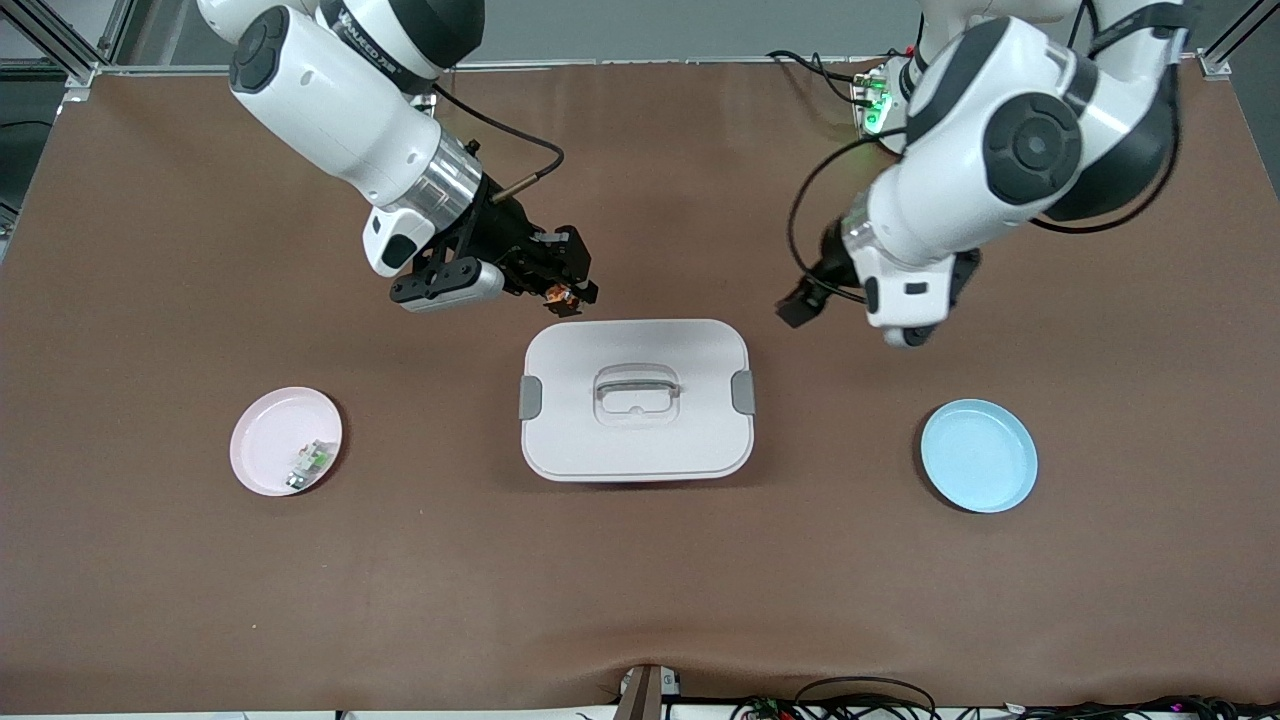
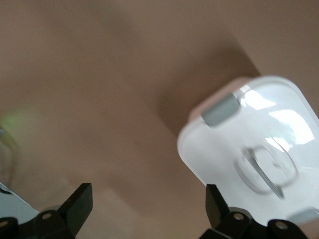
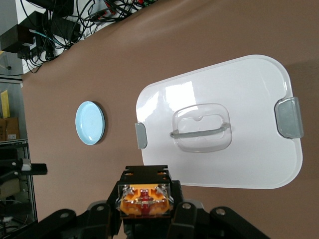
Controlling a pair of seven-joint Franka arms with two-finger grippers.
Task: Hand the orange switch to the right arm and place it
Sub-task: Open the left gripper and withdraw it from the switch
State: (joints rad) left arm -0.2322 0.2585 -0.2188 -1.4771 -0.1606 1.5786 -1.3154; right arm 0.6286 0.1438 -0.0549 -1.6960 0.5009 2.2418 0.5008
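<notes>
My right gripper (image 1: 562, 290) is shut on the orange switch (image 1: 558, 294), a small black part with a clear orange section. It holds the switch in the air high above the table, beside the edge of the white box that faces the arms' bases. In the right wrist view the switch (image 3: 144, 200) sits between the black fingers of that gripper (image 3: 144, 208). My left gripper (image 1: 803, 303) hangs over bare table toward the left arm's end of the box. In the left wrist view it (image 2: 148, 209) is open and empty.
A white lidded box (image 1: 636, 398) with grey clips and a clear handle stands mid-table. A pink plate (image 1: 262, 440) holding a whitish-and-green part (image 1: 312, 462) lies toward the right arm's end. A blue plate (image 1: 978, 455) lies toward the left arm's end.
</notes>
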